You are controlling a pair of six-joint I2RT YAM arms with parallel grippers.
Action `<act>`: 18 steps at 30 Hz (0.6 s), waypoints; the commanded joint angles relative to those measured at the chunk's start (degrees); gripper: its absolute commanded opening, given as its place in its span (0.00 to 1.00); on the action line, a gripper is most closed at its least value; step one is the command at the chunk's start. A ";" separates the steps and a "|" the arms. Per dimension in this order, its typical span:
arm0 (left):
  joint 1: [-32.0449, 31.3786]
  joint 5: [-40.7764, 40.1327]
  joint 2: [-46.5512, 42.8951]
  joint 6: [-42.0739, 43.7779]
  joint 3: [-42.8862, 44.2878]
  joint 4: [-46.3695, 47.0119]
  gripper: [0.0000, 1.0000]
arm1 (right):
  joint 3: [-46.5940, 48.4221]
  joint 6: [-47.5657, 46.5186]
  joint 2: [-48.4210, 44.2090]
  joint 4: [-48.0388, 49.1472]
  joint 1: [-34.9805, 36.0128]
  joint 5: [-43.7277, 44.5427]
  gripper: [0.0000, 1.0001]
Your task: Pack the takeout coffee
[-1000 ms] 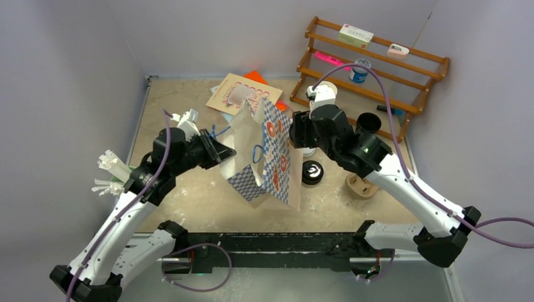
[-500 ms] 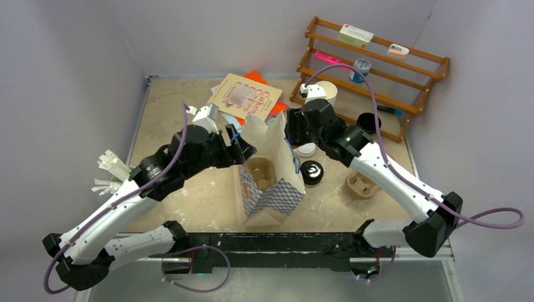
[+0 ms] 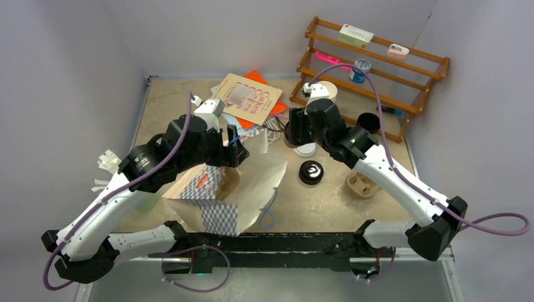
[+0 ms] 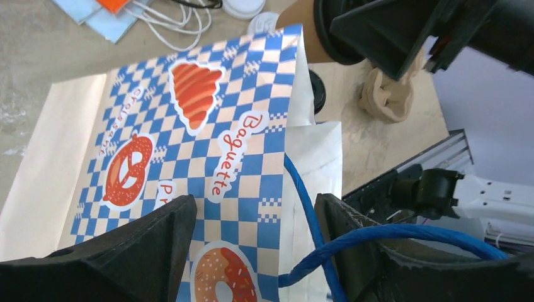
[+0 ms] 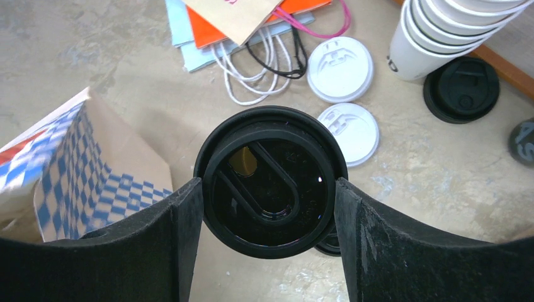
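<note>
A paper coffee cup with a round black plastic lid (image 5: 271,182) sits gripped between the fingers of the right gripper (image 5: 267,211), over the speckled beige table (image 5: 94,75). The cup's brown wall shows below the lid. A loose black lid lies on the table nearby. A round white lid (image 3: 306,150) peeks from under the gripper; it is unclear whether a cup is beneath it. The blue-and-white checked paper bag (image 4: 189,126), printed with pastries, is open at the top. The left gripper (image 4: 255,214) hangs over it, jaws wide and gripping nothing, with the bag's blue cord handle (image 4: 302,189) between them.
</note>
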 commanded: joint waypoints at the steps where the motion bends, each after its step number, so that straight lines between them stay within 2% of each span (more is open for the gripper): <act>1: -0.18 0.33 -3.20 0.33 -5.14 5.61 0.66 | 3.60 0.18 -0.88 0.55 0.06 -3.92 0.44; 6: -0.17 -0.27 -0.37 1.17 -2.17 8.12 0.29 | 4.83 -0.38 -1.11 -0.67 0.01 -1.92 0.44; 7: -0.18 -0.03 0.72 1.38 -0.74 8.20 0.25 | 4.84 -0.40 -1.28 -0.89 0.01 -1.54 0.44; 13: -0.09 -0.98 4.91 -0.37 4.85 11.01 0.17 | 4.78 -0.56 -1.87 -1.52 0.01 0.45 0.44; 18: 0.75 -8.51 0.40 -7.73 -2.79 14.24 0.15 | 3.39 -0.41 -1.86 -1.10 0.05 2.89 0.44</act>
